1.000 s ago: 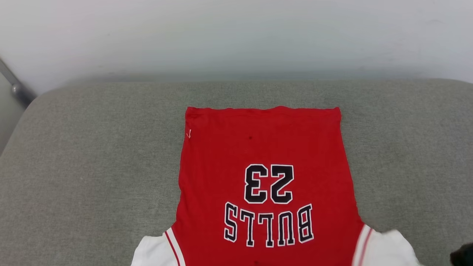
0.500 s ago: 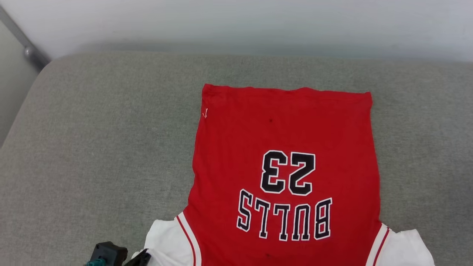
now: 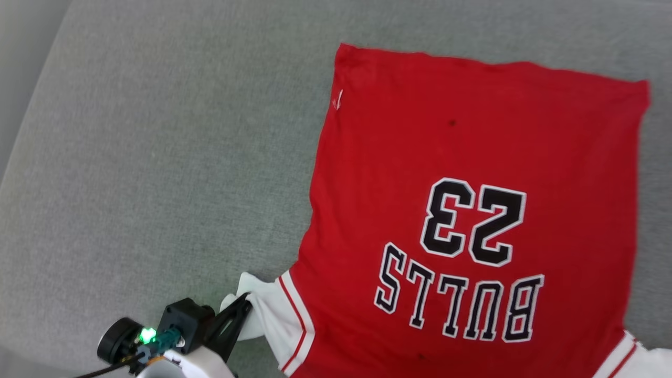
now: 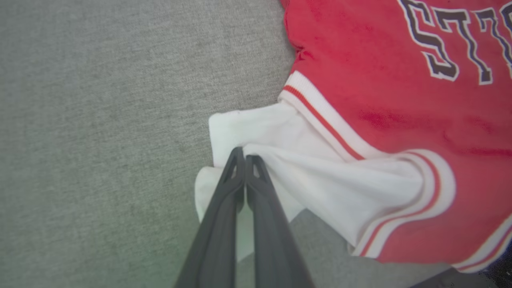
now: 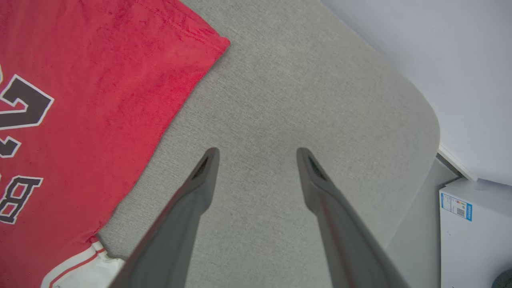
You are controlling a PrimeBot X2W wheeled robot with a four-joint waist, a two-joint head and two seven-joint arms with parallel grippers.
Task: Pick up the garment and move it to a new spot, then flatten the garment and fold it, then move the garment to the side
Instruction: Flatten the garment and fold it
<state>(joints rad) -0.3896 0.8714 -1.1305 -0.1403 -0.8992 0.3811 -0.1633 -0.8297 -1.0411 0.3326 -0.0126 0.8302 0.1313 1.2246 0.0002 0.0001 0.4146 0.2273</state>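
Head view: "BULLS 23" is read on the jersey, laid on grey upholstery; the left gripper is clamped on its white sleeve, the right gripper is released.

The head view looks steeply down on the grey cushion, skewed, from above its near edge; the left wrist view sits close over the white sleeve, looking along the left gripper; the right wrist view hangs higher, facing the cushion's far right corner; each wrist view shares with the head view some lettering of the garment.
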